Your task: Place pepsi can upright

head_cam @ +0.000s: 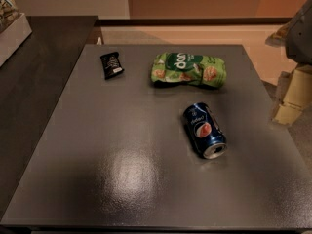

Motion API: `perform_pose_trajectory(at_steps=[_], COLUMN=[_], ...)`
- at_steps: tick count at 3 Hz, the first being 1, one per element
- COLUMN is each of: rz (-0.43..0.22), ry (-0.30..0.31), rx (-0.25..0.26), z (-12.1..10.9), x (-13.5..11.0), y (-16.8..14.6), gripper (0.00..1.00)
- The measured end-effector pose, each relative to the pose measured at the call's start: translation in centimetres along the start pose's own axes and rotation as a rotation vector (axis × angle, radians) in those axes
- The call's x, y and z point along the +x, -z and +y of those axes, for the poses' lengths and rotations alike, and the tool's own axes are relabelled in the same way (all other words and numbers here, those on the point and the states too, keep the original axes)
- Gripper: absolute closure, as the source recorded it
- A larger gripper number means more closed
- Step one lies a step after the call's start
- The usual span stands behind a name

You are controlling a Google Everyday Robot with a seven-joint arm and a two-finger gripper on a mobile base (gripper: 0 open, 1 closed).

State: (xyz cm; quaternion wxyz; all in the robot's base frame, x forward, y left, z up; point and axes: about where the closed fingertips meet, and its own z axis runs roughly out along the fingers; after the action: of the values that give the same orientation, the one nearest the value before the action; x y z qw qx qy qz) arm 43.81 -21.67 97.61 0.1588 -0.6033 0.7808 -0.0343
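The pepsi can [204,129] lies on its side right of the middle of the grey table [122,169]. It is dark blue with a red-white-blue round logo facing up, and its silver end points toward the front right. My gripper [291,106] is at the right edge of the view, past the table's right side. It is partly cut off, well apart from the can and holds nothing that I can see.
A green snack bag [189,69] lies behind the can near the far edge. A small black packet [111,65] lies at the far left of the table. A darker counter [34,82] adjoins the table's left side, with a white box [12,30] on it.
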Motion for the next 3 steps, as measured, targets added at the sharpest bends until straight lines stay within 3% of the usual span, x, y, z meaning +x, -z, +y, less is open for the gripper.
perform_pose_trajectory(at_steps=[2,3], rz=[-0.007,0.005], ry=[0.014,0.136], rx=[-0.012,-0.05], z=[-0.1,0.2], x=[-0.2,-1.7], y=[0.1,-0.3], gripper=[0.0,0.0])
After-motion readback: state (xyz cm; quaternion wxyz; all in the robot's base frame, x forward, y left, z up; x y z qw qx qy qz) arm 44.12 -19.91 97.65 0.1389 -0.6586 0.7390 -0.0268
